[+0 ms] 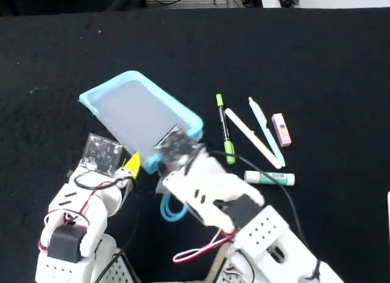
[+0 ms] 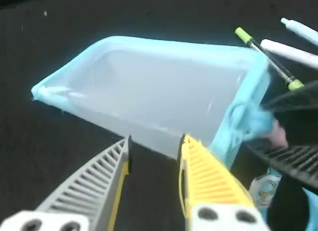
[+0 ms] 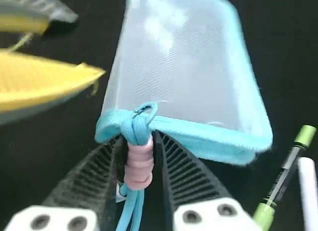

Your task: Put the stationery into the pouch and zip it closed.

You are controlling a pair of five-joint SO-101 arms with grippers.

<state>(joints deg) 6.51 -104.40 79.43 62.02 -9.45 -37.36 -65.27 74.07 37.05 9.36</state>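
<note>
The translucent light-blue pouch [image 1: 137,109] lies flat at centre left, nothing visible inside. My right gripper [image 3: 138,137] is shut on the zipper pull [image 3: 138,164], a pink bead on a blue cord at the pouch's [image 3: 184,67] near corner; from above this gripper [image 1: 157,166] sits at that corner. My left gripper [image 2: 155,141] is open, with its grey finger [image 2: 107,171] and yellow finger [image 2: 203,176] just short of the pouch's [image 2: 159,92] long edge. To the pouch's right lie a green pen [image 1: 224,128], a cream pen [image 1: 251,137], a light-blue pen [image 1: 265,131], a pink eraser [image 1: 281,129] and a white-and-green stick [image 1: 270,178].
A blue strap loop [image 1: 172,210] trails from the pouch's corner under the right arm. A black cable runs past the stick. Black cloth covers the table, with open room behind and to the left of the pouch.
</note>
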